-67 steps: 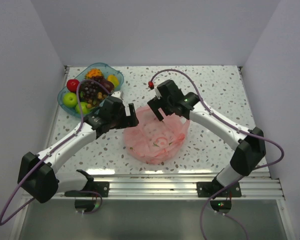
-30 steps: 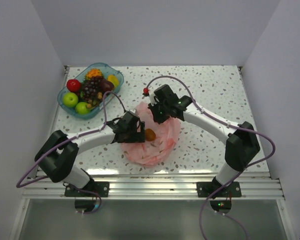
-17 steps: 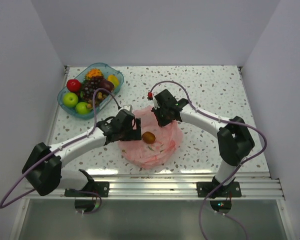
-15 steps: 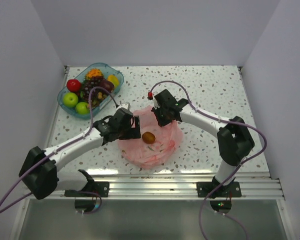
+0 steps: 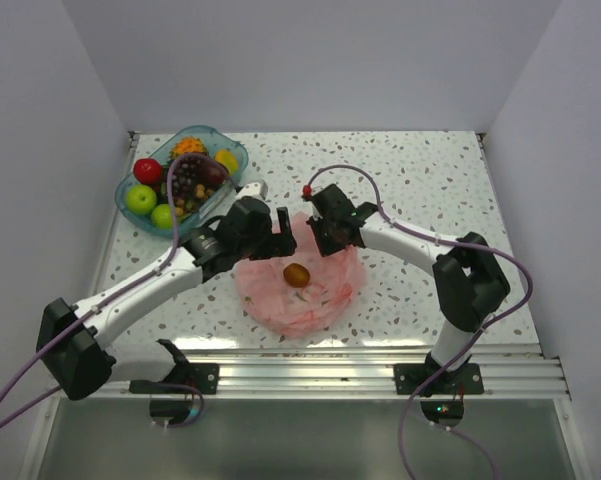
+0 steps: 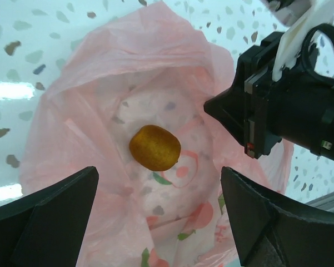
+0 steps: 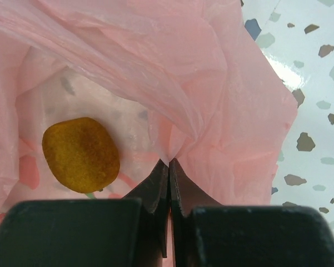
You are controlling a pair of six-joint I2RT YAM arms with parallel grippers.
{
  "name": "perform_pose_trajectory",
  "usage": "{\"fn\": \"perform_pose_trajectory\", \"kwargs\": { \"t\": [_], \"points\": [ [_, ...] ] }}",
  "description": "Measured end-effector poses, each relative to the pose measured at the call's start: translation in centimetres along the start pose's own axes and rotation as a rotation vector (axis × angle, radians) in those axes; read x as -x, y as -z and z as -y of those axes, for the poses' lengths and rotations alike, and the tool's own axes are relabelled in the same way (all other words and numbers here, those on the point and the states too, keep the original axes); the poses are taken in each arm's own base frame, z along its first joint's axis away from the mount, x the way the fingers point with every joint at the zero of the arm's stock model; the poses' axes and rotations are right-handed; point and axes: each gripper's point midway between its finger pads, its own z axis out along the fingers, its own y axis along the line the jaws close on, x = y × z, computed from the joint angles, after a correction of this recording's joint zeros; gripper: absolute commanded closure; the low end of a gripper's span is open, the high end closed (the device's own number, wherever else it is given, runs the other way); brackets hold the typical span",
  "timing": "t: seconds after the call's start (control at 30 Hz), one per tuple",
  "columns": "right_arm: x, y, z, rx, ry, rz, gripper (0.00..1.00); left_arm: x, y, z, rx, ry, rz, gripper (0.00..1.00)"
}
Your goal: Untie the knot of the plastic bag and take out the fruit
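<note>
The pale-pink plastic bag (image 5: 280, 305) lies on the table with its mouth spread open. One brown oval fruit (image 5: 297, 274) rests inside on the bag's floor. The knot is not in view. My right gripper (image 5: 325, 240) is shut on a fold of the bag's far rim (image 7: 155, 55), its tips (image 7: 169, 162) pinching the film just right of the fruit (image 7: 80, 154). My left gripper (image 5: 277, 230) hangs open over the bag's far-left side. In the left wrist view its wide jaws (image 6: 158, 172) frame the fruit (image 6: 154, 147), touching nothing, with the right gripper (image 6: 214, 108) opposite.
A clear blue tray (image 5: 123, 205) at the far left holds green apples, dark grapes, a red piece and yellow ones. The left arm's cable loops near the tray. White walls close in the speckled table on three sides.
The bag's mouth has come open and the brown fruit shows. My left gripper has risen and shifted toward the far side of the bag. The right gripper has closed on the rim.
</note>
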Motion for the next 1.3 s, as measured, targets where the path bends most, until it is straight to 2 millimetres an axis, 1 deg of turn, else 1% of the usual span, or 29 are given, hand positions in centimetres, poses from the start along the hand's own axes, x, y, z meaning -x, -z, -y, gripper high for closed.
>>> {"fn": "perform_pose_trajectory", "kwargs": {
  "t": [0.1,0.2,0.27,0.43,0.63,0.7,0.87,1.03,1.1,1.17,1.2,1.27,1.3],
  "points": [
    [-0.5,-0.3,0.3,-0.020,-0.024,-0.006,1.00,-2.0,-2.4,0.7,0.002,-0.003,-0.062,0.04],
    [-0.9,-0.5,0.5,-0.029,-0.049,-0.013,1.00,-3.5,-4.0,0.8,0.005,0.018,-0.093,0.04],
    [-1.2,-0.6,0.5,-0.031,-0.065,-0.017,1.00,-4.2,-4.9,0.8,0.012,0.043,-0.104,0.05],
    [-1.6,-0.8,0.5,-0.032,-0.092,-0.021,1.00,-5.2,-6.9,1.4,0.014,0.109,-0.120,0.09],
    [-2.0,-1.1,0.4,-0.029,-0.109,-0.019,1.00,-7.9,-8.0,2.2,0.024,0.129,-0.162,0.12],
    [-2.1,-1.2,0.4,-0.026,-0.114,-0.020,1.00,-8.8,-8.6,1.9,0.039,0.137,-0.179,0.13],
    [-2.3,-1.2,0.4,-0.023,-0.118,-0.016,1.00,-11.2,-9.9,0.0,0.112,0.152,-0.230,0.12],
    [-2.5,-1.1,0.4,-0.021,-0.119,-0.013,1.00,-12.2,-10.8,-0.9,0.154,0.156,-0.242,0.13],
    [-2.7,-1.1,0.4,-0.021,-0.121,-0.016,1.00,-12.0,-11.0,-0.8,0.156,0.157,-0.236,0.20],
    [-2.8,-1.1,0.4,-0.021,-0.122,-0.016,1.00,-11.9,-11.5,-0.6,0.160,0.154,-0.235,0.29],
    [-2.8,-1.1,0.5,-0.021,-0.122,-0.016,1.00,-11.8,-11.6,-0.5,0.159,0.154,-0.233,0.39],
    [-2.9,-1.0,0.5,-0.021,-0.122,-0.015,1.00,-11.9,-11.7,-0.6,0.162,0.153,-0.235,0.48],
    [-2.9,-1.0,0.5,-0.021,-0.122,-0.014,1.00,-11.9,-11.7,-0.6,0.162,0.152,-0.234,0.54]
  ]
}}
